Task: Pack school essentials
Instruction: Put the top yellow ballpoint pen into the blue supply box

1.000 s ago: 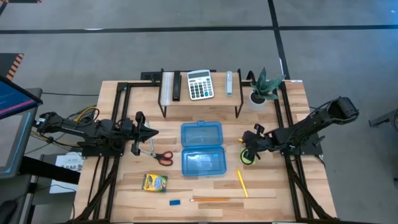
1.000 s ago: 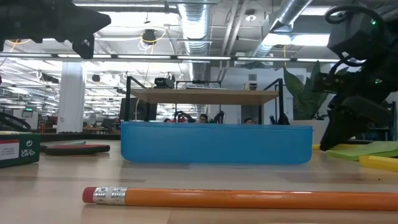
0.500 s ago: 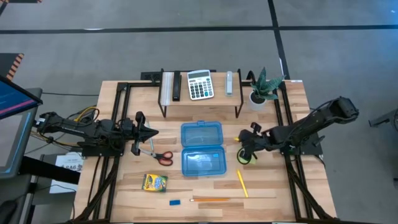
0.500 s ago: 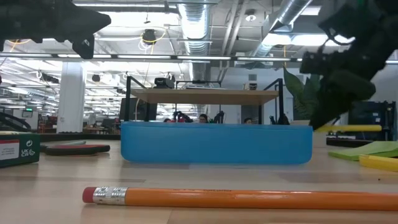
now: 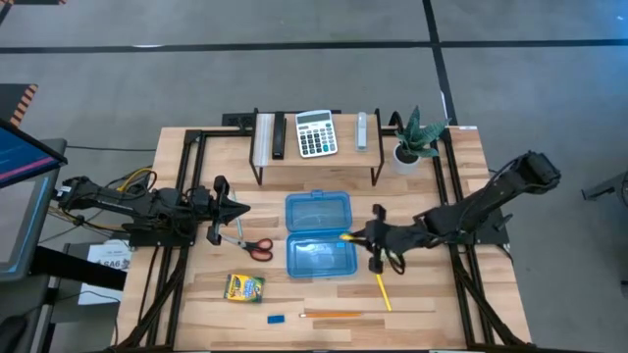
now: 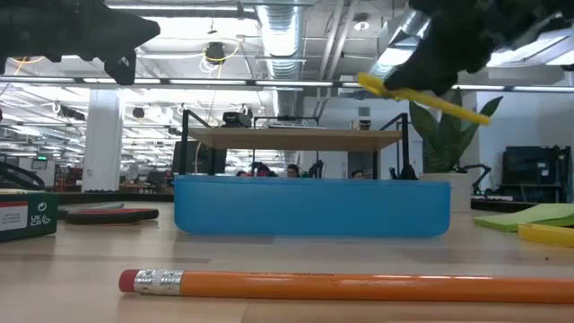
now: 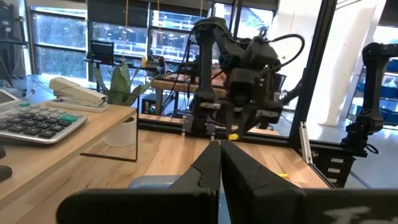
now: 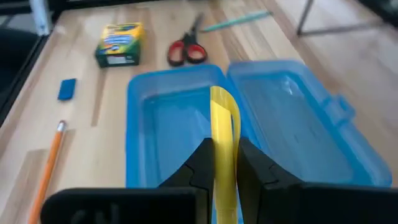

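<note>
Right gripper (image 5: pixel 365 238) carries yellow sticky notes (image 8: pixel 224 134) over the open blue case (image 5: pixel 319 235).

Its fingers are clamped on the pad, held in the air above the case's near tray. The left gripper (image 5: pixel 238 209) waits above the scissors (image 5: pixel 251 244), fingers pressed together. On the bench (image 5: pixel 196 294) lie the crayon box (image 5: pixel 244 287), eraser (image 5: pixel 277 318), orange pencil (image 5: pixel 332 314) and yellow pencil (image 5: pixel 383 290), all outside the case.

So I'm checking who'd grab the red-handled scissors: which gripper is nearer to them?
Left. The left gripper hovers right beside the red-handled scissors; the right gripper, holding a yellow sticky-note pad, is across the blue case.
</note>
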